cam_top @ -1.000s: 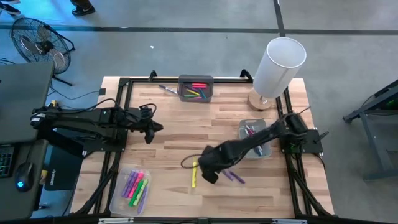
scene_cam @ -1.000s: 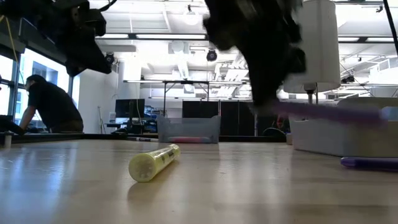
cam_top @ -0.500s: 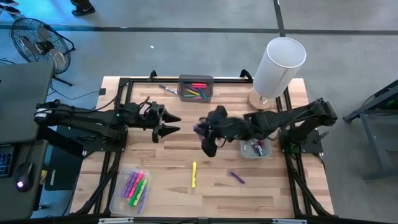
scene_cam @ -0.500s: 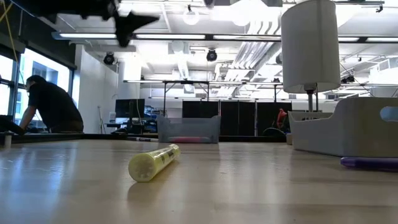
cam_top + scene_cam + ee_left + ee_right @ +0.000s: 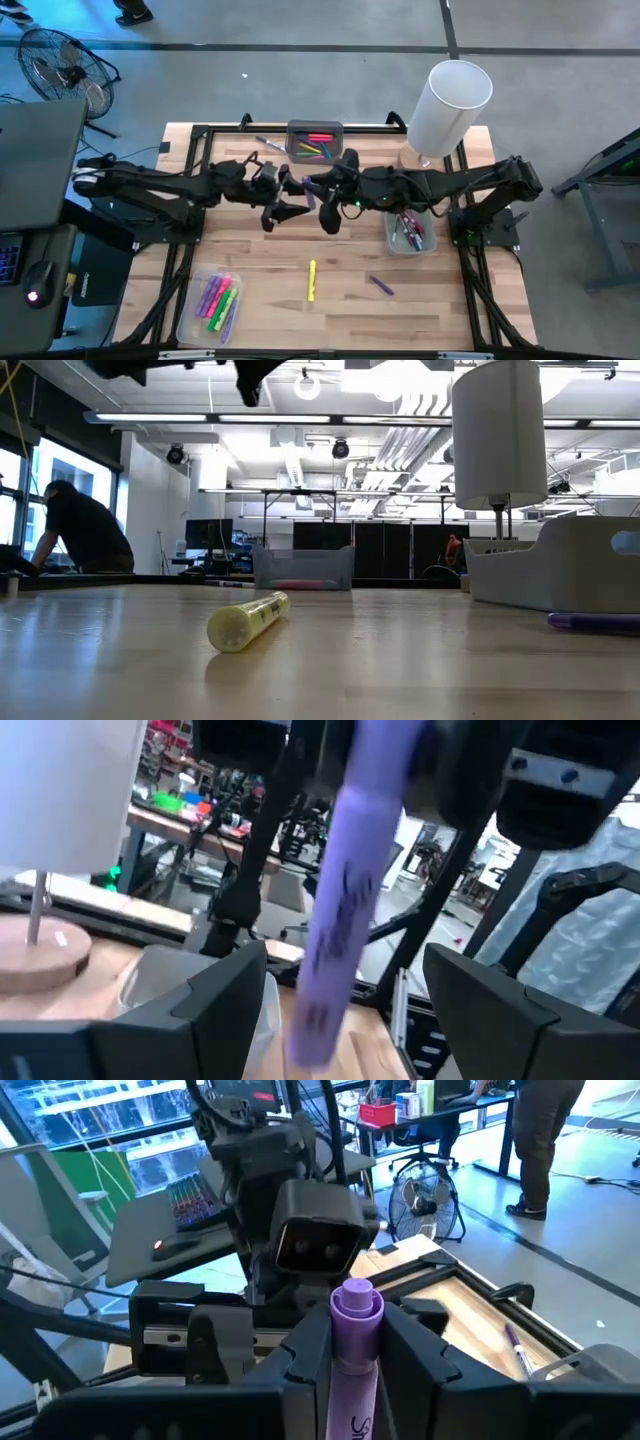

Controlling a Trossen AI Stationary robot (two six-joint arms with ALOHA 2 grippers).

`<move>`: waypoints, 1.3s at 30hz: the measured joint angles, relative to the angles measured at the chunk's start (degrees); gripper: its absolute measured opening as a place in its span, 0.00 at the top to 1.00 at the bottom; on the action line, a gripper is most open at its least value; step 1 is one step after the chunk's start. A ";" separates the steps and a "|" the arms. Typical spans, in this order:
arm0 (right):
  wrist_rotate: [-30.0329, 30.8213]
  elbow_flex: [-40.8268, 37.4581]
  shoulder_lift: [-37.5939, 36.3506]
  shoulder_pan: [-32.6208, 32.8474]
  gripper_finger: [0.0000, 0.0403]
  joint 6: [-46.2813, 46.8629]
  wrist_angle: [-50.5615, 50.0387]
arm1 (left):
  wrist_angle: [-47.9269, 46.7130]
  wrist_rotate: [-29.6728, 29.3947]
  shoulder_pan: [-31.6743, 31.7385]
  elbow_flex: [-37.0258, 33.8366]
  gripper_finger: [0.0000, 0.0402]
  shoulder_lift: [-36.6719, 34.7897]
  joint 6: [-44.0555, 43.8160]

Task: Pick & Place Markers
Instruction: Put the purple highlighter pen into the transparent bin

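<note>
My right gripper (image 5: 322, 196) is shut on a purple marker (image 5: 345, 910) high over the middle of the table. My left gripper (image 5: 284, 201) faces it from the left, open. Its fingers (image 5: 222, 1010) stand on either side of the marker without touching it. A yellow marker (image 5: 312, 280) and another purple marker (image 5: 380, 285) lie flat on the wood nearer the front edge. More markers lie in a clear tray (image 5: 190, 322) at the front left. My right gripper pinches the purple marker's barrel (image 5: 353, 1380) between its two fingers. The marker lies across the fingers, held near one end, and its other end (image 5: 355, 1300) hangs down in front of the left gripper. The fingers come roughly level from the table's right. The marker is clear of the table.
A grey tray (image 5: 296, 128) with markers stands at the far edge, with one pen (image 5: 268, 143) lying beside it. Another grey tray (image 5: 391, 238) with markers stands at the right. A white lamp (image 5: 447, 105) stands at the far right. A person (image 5: 85, 530) is in the room beyond.
My right gripper has lifted the purple marker off the front part of the table and carried it up and toward the far left, turning level. My left gripper has moved right toward it and opened; its fingers now stand around the marker.
</note>
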 joint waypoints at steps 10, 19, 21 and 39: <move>-0.12 0.01 0.00 -0.39 0.85 -2.48 -0.72 | -4.28 -0.04 0.00 5.16 0.51 4.16 1.61; 0.02 -0.01 -0.10 -1.27 0.77 -2.86 -2.86 | -12.27 -0.31 0.11 8.13 0.85 4.89 1.65; -0.50 -0.01 -0.70 -1.81 0.73 -3.10 -5.21 | -13.03 -1.68 0.11 8.13 0.85 4.88 0.47; 0.30 -0.01 -8.35 -0.68 0.58 9.36 -39.71 | -94.82 -20.54 -24.69 21.90 0.84 -8.33 -54.03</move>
